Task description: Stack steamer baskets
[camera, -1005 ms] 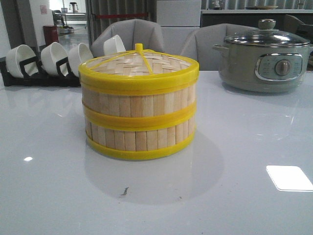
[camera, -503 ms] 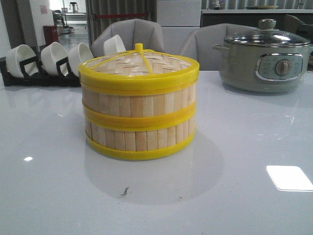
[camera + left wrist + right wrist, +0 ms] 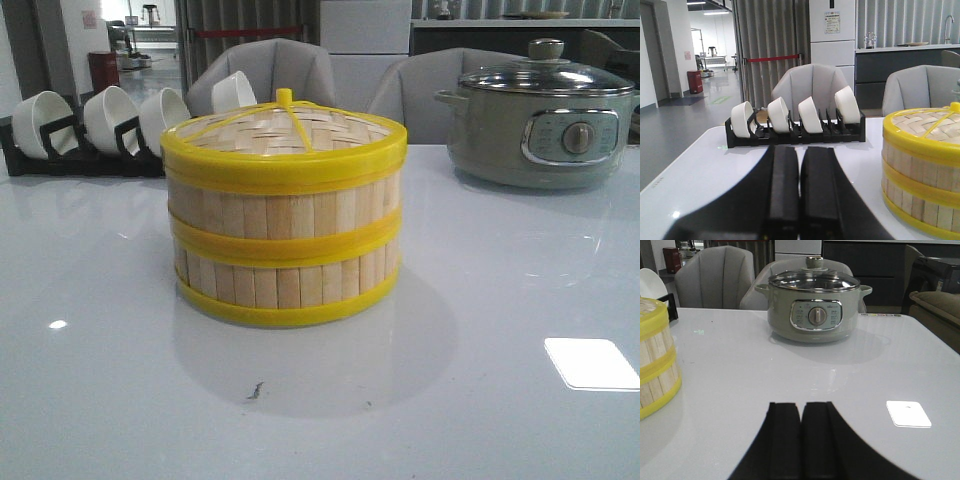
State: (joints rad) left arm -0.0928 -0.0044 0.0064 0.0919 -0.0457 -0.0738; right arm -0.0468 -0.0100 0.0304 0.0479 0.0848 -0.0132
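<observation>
Two steamer baskets [image 3: 285,235] of light bamboo slats with yellow rims stand stacked in the middle of the white table, with the woven yellow-rimmed lid [image 3: 285,130] on top. The stack also shows in the left wrist view [image 3: 922,170] and at the edge of the right wrist view [image 3: 655,360]. My left gripper [image 3: 800,150] is shut and empty, well above the table beside the stack. My right gripper [image 3: 801,406] is shut and empty, over the table on the stack's other side. Neither gripper shows in the front view.
A grey-green electric pot [image 3: 540,120] with a glass lid stands at the back right, also in the right wrist view [image 3: 813,305]. A black rack of white bowls [image 3: 95,125] stands at the back left, also in the left wrist view [image 3: 795,120]. Grey chairs stand behind the table.
</observation>
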